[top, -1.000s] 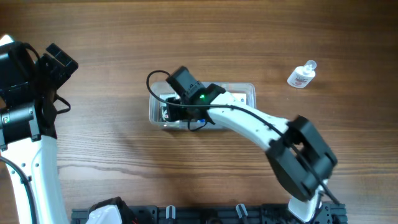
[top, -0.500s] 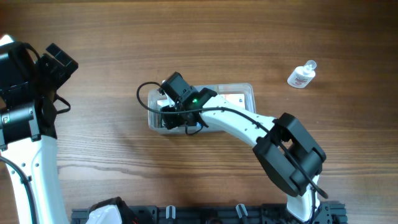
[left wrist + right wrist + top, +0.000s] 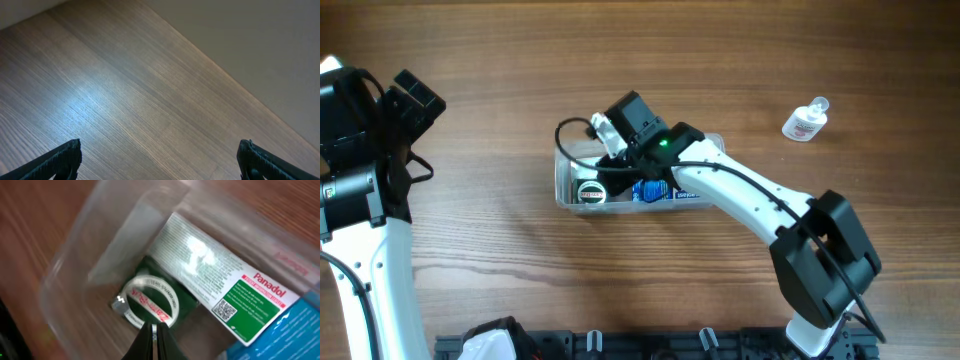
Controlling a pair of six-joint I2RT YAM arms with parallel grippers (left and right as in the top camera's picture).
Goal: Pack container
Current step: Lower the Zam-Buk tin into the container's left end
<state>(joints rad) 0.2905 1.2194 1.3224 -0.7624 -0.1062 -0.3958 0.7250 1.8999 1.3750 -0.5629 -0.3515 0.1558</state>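
Observation:
The clear plastic container stands mid-table. In it lie a square green box with a white ring and red lettering, a blue box and a green-and-white Panadol box. My right gripper hangs over the container's left half, shut and empty. In the right wrist view its gripper is closed just above the square green box, with the container wall to the left and the blue box at the right. My left gripper is open and empty at the far left, and in its own view only bare wood lies below.
A small white bottle with a clear cap lies on the table at the far right, apart from the container. The left arm's body fills the left edge. A black rack runs along the front edge.
My right gripper has moved from the container's left end up and to the right, uncovering the square green box and the blue box. The left arm has not moved.

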